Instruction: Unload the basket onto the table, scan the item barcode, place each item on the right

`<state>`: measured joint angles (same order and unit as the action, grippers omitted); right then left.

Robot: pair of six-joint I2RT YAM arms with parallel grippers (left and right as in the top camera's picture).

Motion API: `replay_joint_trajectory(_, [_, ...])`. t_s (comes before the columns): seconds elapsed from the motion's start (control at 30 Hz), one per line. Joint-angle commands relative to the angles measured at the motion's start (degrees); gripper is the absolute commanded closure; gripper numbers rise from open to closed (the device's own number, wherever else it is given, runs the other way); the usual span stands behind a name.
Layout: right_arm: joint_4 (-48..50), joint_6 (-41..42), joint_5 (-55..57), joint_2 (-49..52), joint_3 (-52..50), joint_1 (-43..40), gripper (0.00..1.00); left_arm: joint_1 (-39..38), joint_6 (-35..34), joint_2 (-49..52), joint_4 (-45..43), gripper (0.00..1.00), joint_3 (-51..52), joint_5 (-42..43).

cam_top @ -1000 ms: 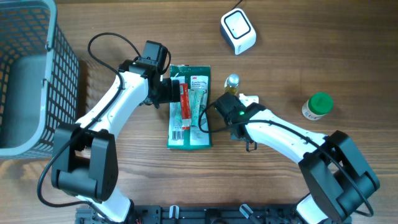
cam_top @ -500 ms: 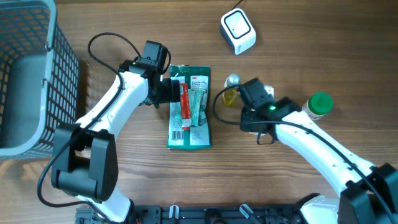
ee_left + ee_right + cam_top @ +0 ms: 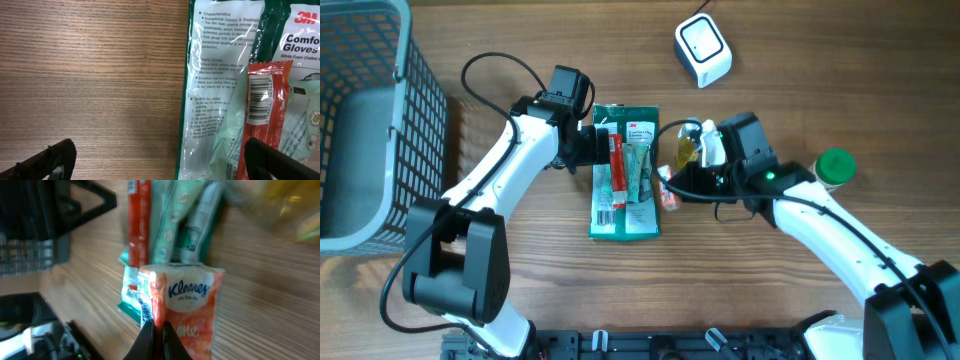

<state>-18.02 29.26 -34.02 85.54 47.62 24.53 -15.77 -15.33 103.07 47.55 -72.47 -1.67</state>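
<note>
Even bright light, right wrist view blurred

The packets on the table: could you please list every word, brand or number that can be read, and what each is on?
"3M": glove packet, top corner.
"Comfo… Gloves", cut off at the frame edge: same packet.
"Characteristics": heading on the same packet; the fine print below is mostly too small.
"Kleenex": tissue pack.
Barcode on the red packet: digits too small to read.

So the overhead cam looks straight down on the whole table (image 3: 570,290), the left wrist cam faces down close over the glove pack (image 3: 220,75), and the right wrist cam sits right up against the tissue pack (image 3: 185,300), with all three catching that glove pack.
</note>
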Motion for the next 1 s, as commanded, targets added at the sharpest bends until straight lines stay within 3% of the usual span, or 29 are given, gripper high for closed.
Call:
replay_joint_trajectory(0.0, [9.68,4.26,-8.09,-0.63,-6.97,-0.17,0.96,-0.2,-0.09,-0.94,0.02,0.0,0.26,-0.35])
replay_joint_trajectory(0.13, [20.81,8.22,-8.48,-0.63,-13.94,-0.17,0.95,-0.2,-0.09,-0.94,0.0,0.0,0.26,-0.37])
replay_joint_trajectory(0.27, [24.72,9.2,-8.15,-0.63,-16.94,-0.17,0.96,-0.2,-0.09,-0.94,0.02,0.0,0.26,-0.35])
replay_joint_trajectory(0.97, [23.08,9.9,-1.33,-0.63,-18.4,-0.17,0.95,-0.2,-0.09,-0.94,0.0,0.0,0.26,-0.35])
